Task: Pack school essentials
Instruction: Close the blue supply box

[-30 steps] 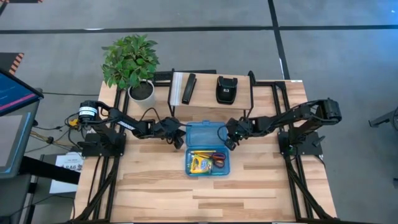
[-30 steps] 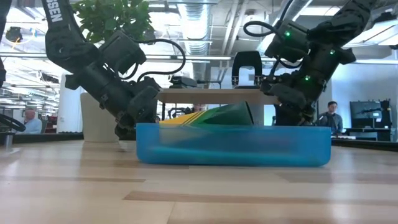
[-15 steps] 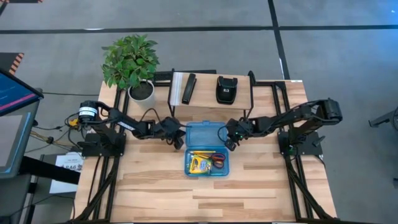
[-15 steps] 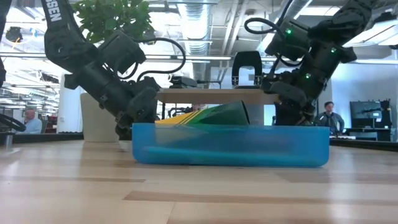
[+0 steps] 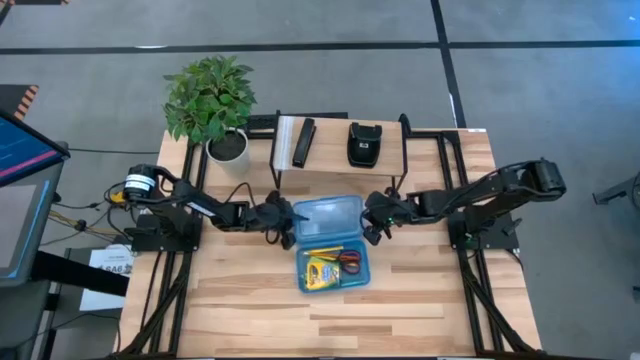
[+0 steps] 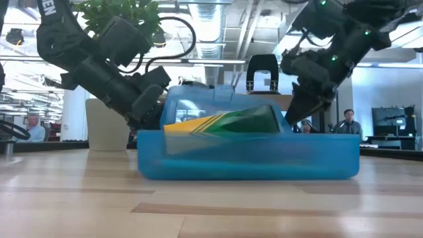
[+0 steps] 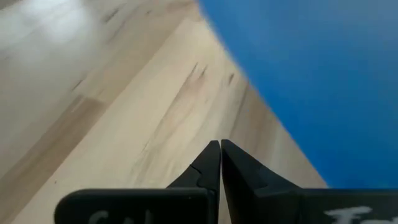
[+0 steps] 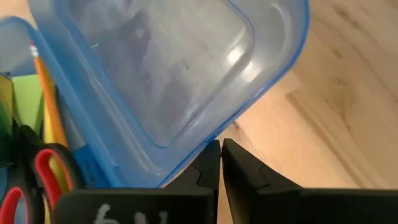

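Observation:
The blue translucent box (image 5: pixel 333 265) stands open at the table's middle. In it lie the yellow-green crayon box (image 5: pixel 320 270), red-handled scissors (image 5: pixel 350 262) and pencils (image 5: pixel 325 250). Its lid (image 6: pixel 198 99) stands tilted up behind the base. My left gripper (image 5: pixel 288 228) is shut beside the lid's left edge. My right gripper (image 5: pixel 372 230) is slightly open at the lid's right edge. The right wrist view also shows a pencil (image 8: pixel 43 81) and a lime-green pad (image 8: pixel 25 99). My left gripper is shut low over the table, with the blue plastic (image 7: pixel 311 74) just off its tips; I cannot tell whether it touches. My right gripper's slightly open tips meet the rim of the lid's right edge (image 8: pixel 205 140), coming slanting down from the table's right. The lid is tipped up on its hinge side and the base rests on the table.
A potted plant (image 5: pixel 212 100) stands at the far left. A raised shelf (image 5: pixel 340 165) behind the box carries a black bar (image 5: pixel 302 142) and a black pouch (image 5: pixel 362 143). Bare wooden table (image 5: pixel 330 320) lies toward the near edge.
The lid has tipped up from lying low behind the base to standing tilted above it, while the base stays on the table. My right gripper has risen at the lid's right edge. My left gripper has shifted toward the lid and rolled a little. The left stays shut, the right slightly open.

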Controlling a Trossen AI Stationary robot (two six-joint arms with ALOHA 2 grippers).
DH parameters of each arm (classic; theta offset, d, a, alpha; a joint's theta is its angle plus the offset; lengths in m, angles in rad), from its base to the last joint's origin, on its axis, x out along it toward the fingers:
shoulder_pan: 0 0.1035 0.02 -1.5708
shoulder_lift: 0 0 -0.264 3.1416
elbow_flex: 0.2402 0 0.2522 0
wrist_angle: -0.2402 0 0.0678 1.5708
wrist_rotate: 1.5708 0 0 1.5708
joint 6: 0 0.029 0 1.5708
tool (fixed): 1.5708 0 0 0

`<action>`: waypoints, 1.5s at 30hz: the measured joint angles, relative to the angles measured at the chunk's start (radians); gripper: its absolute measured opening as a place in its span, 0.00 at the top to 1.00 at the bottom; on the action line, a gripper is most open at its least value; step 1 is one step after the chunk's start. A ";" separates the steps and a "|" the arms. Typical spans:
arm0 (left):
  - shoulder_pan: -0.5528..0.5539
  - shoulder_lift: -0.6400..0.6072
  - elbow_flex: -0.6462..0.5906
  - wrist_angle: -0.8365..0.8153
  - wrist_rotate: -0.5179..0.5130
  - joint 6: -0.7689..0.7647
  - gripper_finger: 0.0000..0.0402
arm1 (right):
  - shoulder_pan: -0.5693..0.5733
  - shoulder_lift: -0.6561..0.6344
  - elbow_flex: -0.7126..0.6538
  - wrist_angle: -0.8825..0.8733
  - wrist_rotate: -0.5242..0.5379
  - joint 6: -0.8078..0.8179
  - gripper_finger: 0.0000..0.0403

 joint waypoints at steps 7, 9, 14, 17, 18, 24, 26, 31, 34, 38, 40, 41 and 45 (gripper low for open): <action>-0.038 -0.001 -0.002 0.033 -0.021 0.054 1.00 | 0.050 -0.051 -0.002 -0.018 0.017 -0.018 0.89; -0.044 -0.001 -0.002 0.045 -0.023 0.068 1.00 | 0.066 -0.062 -0.002 -0.026 0.028 -0.023 0.89; -0.050 -0.002 -0.002 0.049 -0.025 0.093 1.00 | 0.101 -0.098 -0.003 -0.043 0.039 -0.036 0.89; -0.051 -0.021 -0.003 0.043 -0.013 0.104 1.00 | 0.122 -0.122 -0.003 -0.047 0.040 -0.043 0.89; -0.051 -0.035 -0.003 0.036 -0.007 0.105 1.00 | 0.130 -0.130 -0.003 -0.048 0.045 -0.044 0.89; -0.074 -0.150 -0.003 0.036 0.005 0.147 1.00 | 0.178 -0.173 -0.003 -0.045 0.050 -0.051 0.89; -0.085 -0.190 -0.002 0.037 0.003 0.171 1.00 | 0.188 -0.181 -0.003 -0.036 0.050 -0.051 0.89; -0.095 -0.252 0.000 -0.009 -0.005 0.190 1.00 | 0.197 -0.180 0.000 -0.018 0.058 -0.049 0.89; -0.095 -0.262 0.000 -0.053 -0.006 0.191 1.00 | 0.195 -0.177 0.000 -0.017 0.059 -0.049 0.89; -0.099 -0.262 0.000 -0.086 0.003 0.190 1.00 | 0.195 -0.177 0.000 -0.007 0.060 -0.050 0.89; -0.112 -0.262 0.000 -0.094 0.004 0.190 1.00 | 0.197 -0.177 0.000 -0.007 0.059 -0.046 0.89; -0.123 -0.262 -0.001 -0.094 0.006 0.190 1.00 | 0.200 -0.177 0.000 -0.002 0.058 -0.037 0.89; -0.172 -0.268 -0.002 -0.077 0.006 0.190 1.00 | 0.240 -0.177 -0.002 0.135 0.051 -0.007 0.89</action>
